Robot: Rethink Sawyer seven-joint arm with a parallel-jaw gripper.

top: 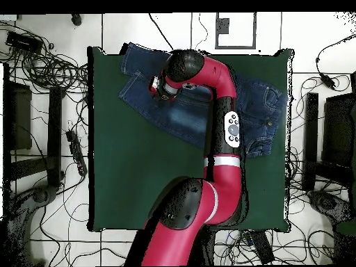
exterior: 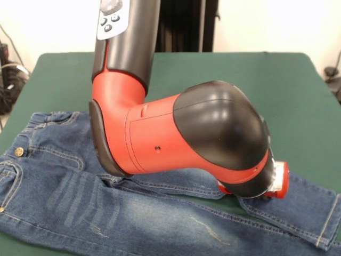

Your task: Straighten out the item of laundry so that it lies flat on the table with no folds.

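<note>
The jeans (exterior: pixel 64 197) are spread along the edge of the table (exterior: pixel 298 96) farthest from the robot's pedestal, at the bottom of the front view. The waistband, with a brass button (exterior: pixel 19 152), is seen at the left of that view, and the legs run to the right. The lower edge of the nearer leg is cut off by the frame, and the cuff of the other leg (exterior: pixel 325 226) is partly cut off at the right corner. A wedge of green cloth is seen between the two legs, just below the wrist.

Much of the middle of the jeans is covered by the bent red and black arm (exterior: pixel 202 136), so folds under it cannot be judged. In the overhead view the jeans (top: pixel 268 104) are laid along the top edge of the table (top: pixel 132 174), and the crotch and upper legs are hidden by the arm (top: pixel 219 90).

Only the red and white end of the gripper (exterior: pixel 277 184) is shown, low over the denim; its fingers are hidden, and whether they are spread or closed cannot be told.
</note>
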